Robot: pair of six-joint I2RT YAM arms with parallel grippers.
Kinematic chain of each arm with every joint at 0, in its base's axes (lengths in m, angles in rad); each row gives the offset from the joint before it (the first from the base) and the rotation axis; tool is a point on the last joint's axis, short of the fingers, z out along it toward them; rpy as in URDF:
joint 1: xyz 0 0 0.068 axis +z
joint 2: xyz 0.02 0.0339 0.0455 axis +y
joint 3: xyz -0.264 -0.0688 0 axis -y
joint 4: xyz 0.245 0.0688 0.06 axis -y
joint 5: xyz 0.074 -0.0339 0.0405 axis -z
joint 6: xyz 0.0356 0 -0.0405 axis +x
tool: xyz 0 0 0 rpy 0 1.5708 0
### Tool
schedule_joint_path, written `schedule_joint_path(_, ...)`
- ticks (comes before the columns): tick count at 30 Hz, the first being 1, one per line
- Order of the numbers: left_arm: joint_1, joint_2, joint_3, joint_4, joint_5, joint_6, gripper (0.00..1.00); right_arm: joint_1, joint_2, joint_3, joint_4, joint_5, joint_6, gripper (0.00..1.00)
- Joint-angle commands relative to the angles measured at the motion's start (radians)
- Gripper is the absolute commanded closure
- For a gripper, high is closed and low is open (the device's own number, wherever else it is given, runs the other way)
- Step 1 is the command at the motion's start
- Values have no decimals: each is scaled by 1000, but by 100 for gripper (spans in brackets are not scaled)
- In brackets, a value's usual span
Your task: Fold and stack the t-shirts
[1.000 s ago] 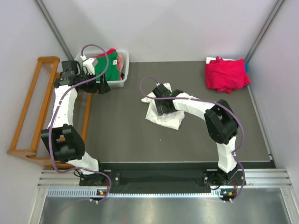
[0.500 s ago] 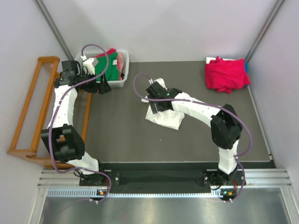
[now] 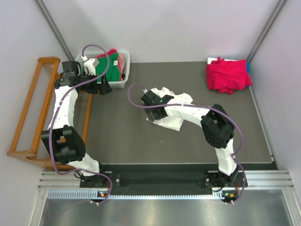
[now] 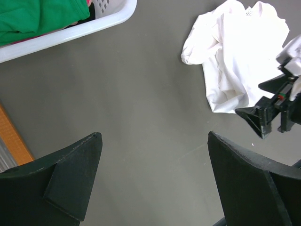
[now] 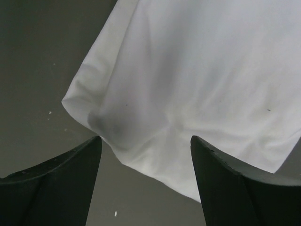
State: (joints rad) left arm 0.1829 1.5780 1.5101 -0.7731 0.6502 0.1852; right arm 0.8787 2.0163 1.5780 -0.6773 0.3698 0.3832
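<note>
A crumpled white t-shirt [image 3: 175,113] lies mid-table, also visible in the left wrist view [image 4: 235,52]. My right gripper [image 3: 155,112] hovers open at its left edge; in its wrist view the gripper [image 5: 146,150] straddles the white t-shirt's [image 5: 188,70] hem, with nothing gripped. My left gripper [image 3: 104,88] is open and empty [image 4: 155,155] over bare table beside the basket. A green t-shirt [image 3: 112,66] and a red one [image 3: 111,52] fill the basket. More crimson t-shirts [image 3: 228,75] are piled at the far right corner.
The white slatted basket [image 3: 118,85] stands at the far left, its rim [image 4: 70,30] just beyond my left fingers. An orange wooden rack [image 3: 30,113] runs along the table's left side. Grey walls close in the table's far and side edges.
My right gripper has slid left across the white t-shirt to its left edge, uncovering the cloth's far right part. The left arm has stayed still.
</note>
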Motion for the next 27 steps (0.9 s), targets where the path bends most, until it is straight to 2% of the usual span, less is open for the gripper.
schedule_joint_path(1, 6, -3, 27, -15, 20, 14, 2, 0, 38, -27, 71, -57, 17, 24)
schedule_joint_path(5, 7, -1, 29, -20, 28, 17, 2, 5, 74, -62, 107, -141, 31, 25)
schedule_joint_path(11, 6, -3, 36, -20, 35, 8, 2, 22, 87, -82, 99, -164, 7, 25)
schedule_joint_path(19, 4, 2, 41, -25, 54, 7, 2, 2, -50, 35, 7, -34, -64, 23)
schedule_joint_path(27, 6, -3, 29, -31, 57, 14, 2, -18, -50, 161, -42, -5, -101, 22)
